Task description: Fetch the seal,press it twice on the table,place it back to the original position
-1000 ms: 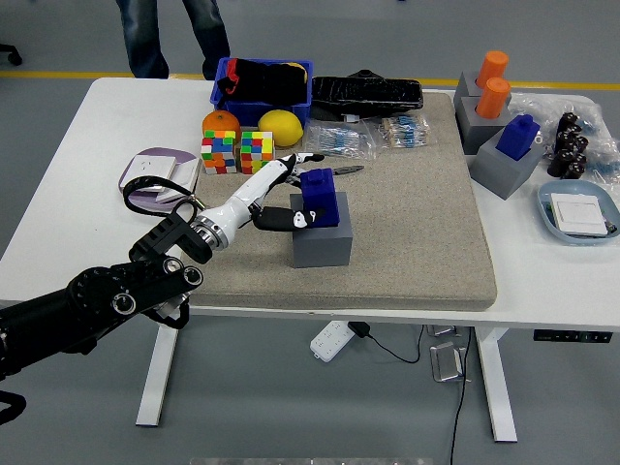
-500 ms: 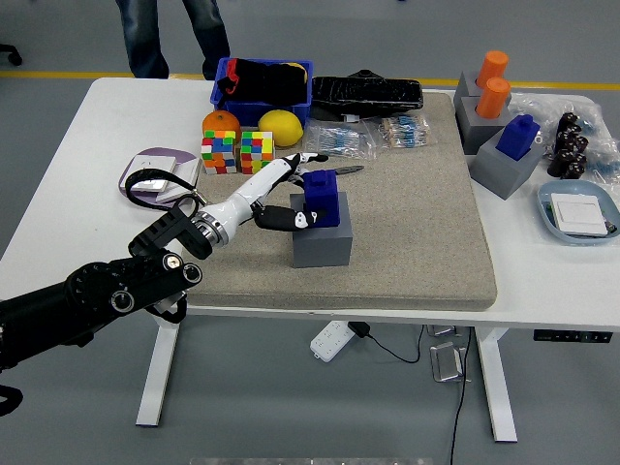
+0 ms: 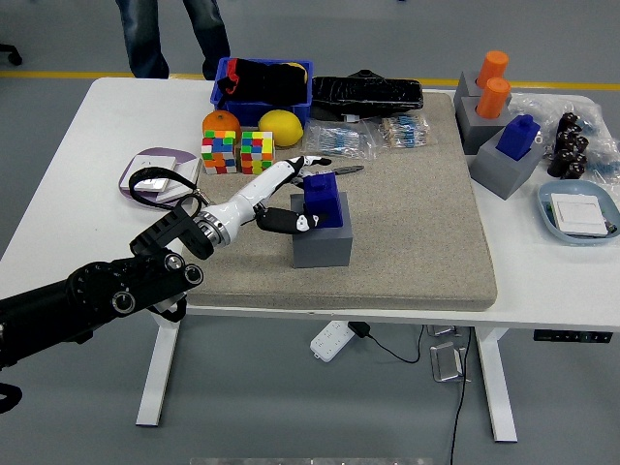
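Blue is the seal (image 3: 321, 198) that my left hand (image 3: 281, 197) grips, the white fingers (image 3: 287, 170) over its far side and the dark thumb against its near side. It sits on a grey block (image 3: 322, 241) just below my fingertips, on the beige mat (image 3: 407, 232) of the surface (image 3: 68, 223). Behind my hand, two colour cubes (image 3: 237, 151) stand near an orange (image 3: 221, 123) and a lemon (image 3: 281, 127).

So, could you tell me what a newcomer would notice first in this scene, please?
Most likely the left hand, white-fingered on a black arm, reaching in from the lower left and closing around the blue seal on its grey block mid-mat. Next, the bright Rubik's cubes and fruit behind it, and the orange seals at far right.
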`<state>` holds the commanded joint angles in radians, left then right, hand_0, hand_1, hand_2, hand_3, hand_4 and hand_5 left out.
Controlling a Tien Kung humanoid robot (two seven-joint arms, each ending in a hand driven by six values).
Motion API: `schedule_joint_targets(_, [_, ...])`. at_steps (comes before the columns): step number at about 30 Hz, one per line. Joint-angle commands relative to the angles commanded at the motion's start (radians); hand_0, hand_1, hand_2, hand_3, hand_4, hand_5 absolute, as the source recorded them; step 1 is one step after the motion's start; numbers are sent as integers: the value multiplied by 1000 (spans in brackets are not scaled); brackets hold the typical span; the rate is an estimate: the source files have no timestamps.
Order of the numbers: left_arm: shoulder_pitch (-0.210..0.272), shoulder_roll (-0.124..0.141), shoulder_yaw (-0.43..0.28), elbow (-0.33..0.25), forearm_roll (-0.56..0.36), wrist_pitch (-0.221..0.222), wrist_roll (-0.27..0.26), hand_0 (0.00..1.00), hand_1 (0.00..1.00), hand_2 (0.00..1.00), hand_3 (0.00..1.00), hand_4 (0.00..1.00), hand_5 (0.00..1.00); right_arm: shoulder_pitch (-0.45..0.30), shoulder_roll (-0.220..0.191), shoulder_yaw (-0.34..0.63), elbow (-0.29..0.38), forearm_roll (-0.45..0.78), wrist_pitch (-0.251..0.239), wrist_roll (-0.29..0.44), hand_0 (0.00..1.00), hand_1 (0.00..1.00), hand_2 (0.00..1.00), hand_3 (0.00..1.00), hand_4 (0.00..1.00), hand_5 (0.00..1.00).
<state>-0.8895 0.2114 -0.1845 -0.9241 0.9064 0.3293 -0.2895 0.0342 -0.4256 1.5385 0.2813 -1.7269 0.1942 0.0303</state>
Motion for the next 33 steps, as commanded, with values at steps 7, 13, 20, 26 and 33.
schedule_joint_targets(7, [-16,12,-7,-19,22,-7,19,875,483,375,882,472,2,1,-4,-1,1,2,0,2,793,696,672,638,776,515])
schedule_joint_targets(13, [-27,26,4,-26,50,-28,50,874,478,371,881,459,2,0,-4,1,0,0,1,2,793,696,672,637,776,516])
schedule_joint_targets(20, [-40,38,10,-35,87,-44,77,873,464,365,879,433,2,0,-5,1,1,0,1,2,793,695,670,637,777,515])
schedule_joint_targets(26, [-48,42,8,-41,108,-54,92,871,462,364,879,428,2,1,-5,3,1,0,0,3,792,696,671,637,777,515])
schedule_joint_targets(33, [-48,35,14,-42,112,-60,101,871,460,364,878,417,2,1,-5,5,0,-2,-1,3,792,695,671,638,777,516])
